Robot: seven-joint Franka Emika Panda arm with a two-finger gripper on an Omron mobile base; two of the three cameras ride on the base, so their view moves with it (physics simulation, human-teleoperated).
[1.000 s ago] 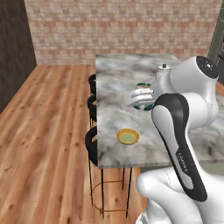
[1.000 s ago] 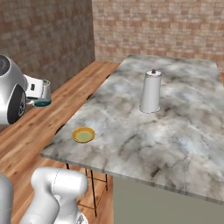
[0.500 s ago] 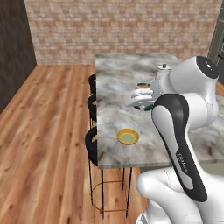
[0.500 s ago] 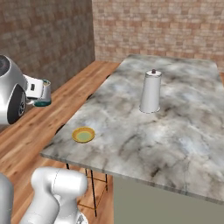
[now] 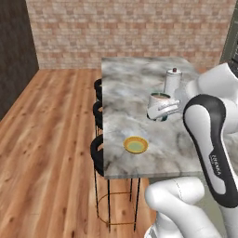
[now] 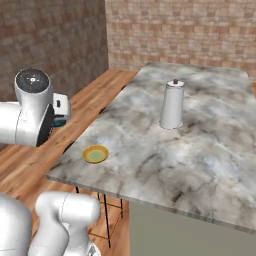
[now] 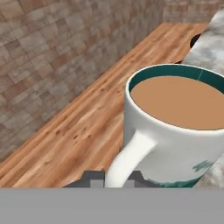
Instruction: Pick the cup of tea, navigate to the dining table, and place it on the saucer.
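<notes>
My gripper point(image 5: 163, 109) is shut on the handle of the cup of tea point(image 5: 157, 105), a white mug with a teal lower band, held upright in the air above the dining table point(image 5: 125, 83). In the hand view the cup of tea point(image 7: 175, 131) looms close with brown liquid inside, and its handle runs down between the fingertips of the gripper point(image 7: 113, 178). The yellow saucer point(image 5: 135, 145) lies on the table near its stool-side edge, closer to me than the cup. From the right, the saucer point(image 6: 95, 154) is at the slab's near left corner, and the gripper point(image 6: 61, 108) shows partly behind my arm.
A tall white lidded cylinder point(image 5: 173, 81) stands on the marbled top behind the cup, also mid-table as the cylinder point(image 6: 172, 105). Black stools point(image 5: 97, 111) line the table's left side over the wooden floor point(image 5: 51, 130). A brick wall point(image 5: 130, 28) closes the back.
The arm has shifted a little, carrying the cup slightly nearer and to the right. The saucer, the table and the base views have stayed put.
</notes>
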